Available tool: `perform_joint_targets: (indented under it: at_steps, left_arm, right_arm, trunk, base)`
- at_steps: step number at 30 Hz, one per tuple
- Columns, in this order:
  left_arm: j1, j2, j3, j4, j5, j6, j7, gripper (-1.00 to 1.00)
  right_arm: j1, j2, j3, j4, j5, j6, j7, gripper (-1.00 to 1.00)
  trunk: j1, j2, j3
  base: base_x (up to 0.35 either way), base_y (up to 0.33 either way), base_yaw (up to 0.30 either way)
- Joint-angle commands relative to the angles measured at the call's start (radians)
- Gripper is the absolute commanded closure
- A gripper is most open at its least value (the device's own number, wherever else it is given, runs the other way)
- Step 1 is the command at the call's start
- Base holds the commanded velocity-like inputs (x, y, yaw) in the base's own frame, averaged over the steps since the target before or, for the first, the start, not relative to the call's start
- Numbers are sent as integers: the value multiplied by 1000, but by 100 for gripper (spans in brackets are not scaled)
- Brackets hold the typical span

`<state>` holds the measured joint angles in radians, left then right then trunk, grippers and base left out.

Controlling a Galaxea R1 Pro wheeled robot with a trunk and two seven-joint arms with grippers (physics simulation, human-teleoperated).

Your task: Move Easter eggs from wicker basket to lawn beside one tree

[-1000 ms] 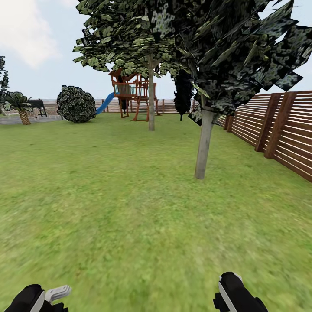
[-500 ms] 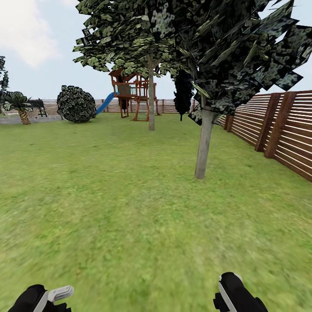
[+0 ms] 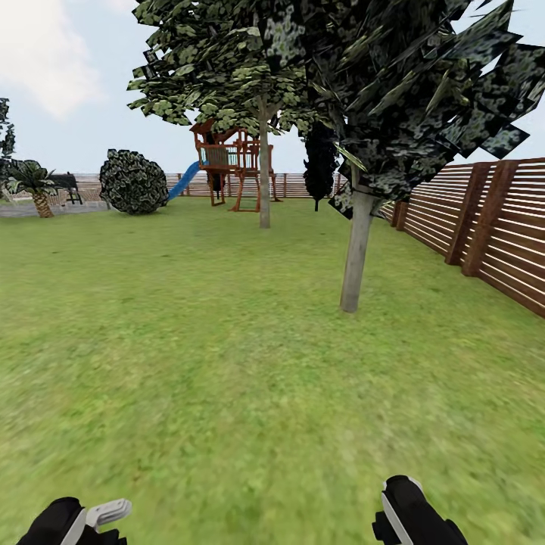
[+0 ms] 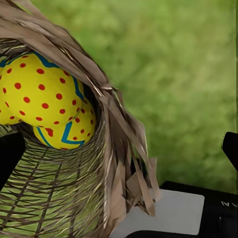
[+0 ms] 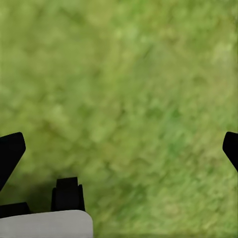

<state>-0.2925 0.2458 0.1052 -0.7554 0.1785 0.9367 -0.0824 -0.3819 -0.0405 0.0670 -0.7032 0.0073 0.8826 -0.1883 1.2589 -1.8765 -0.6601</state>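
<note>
Our left gripper (image 4: 119, 148) has its fingers spread wide, with the wicker basket (image 4: 74, 198) between them; whether it bears on the wicker we can't tell. Two Easter eggs (image 4: 42, 91) show inside; a third we see only partly. Right gripper (image 5: 119, 148) fingers released over bare lawn (image 3: 227, 363). The tree (image 3: 356, 257) stands ahead. We judge nothing placed yet: all unloading remains.

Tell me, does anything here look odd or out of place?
Yes: the basket sits right at the left end effector, off the lawn, eggs still inside. Its rim looks frayed, with loose strands splaying out. Otherwise nothing stands out.
</note>
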Motion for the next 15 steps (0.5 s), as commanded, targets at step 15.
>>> perform_joint_targets:
  at_steps: [15]
  left_arm:
    - [0, -3, 5, -2, -5, 5, 1, -100]
  right_arm:
    - [-1, -1, 5, -1, 0, 6, -2, -100]
  trunk:
    - [31, -57, -26]
  base:
    - [0, 0, 0]
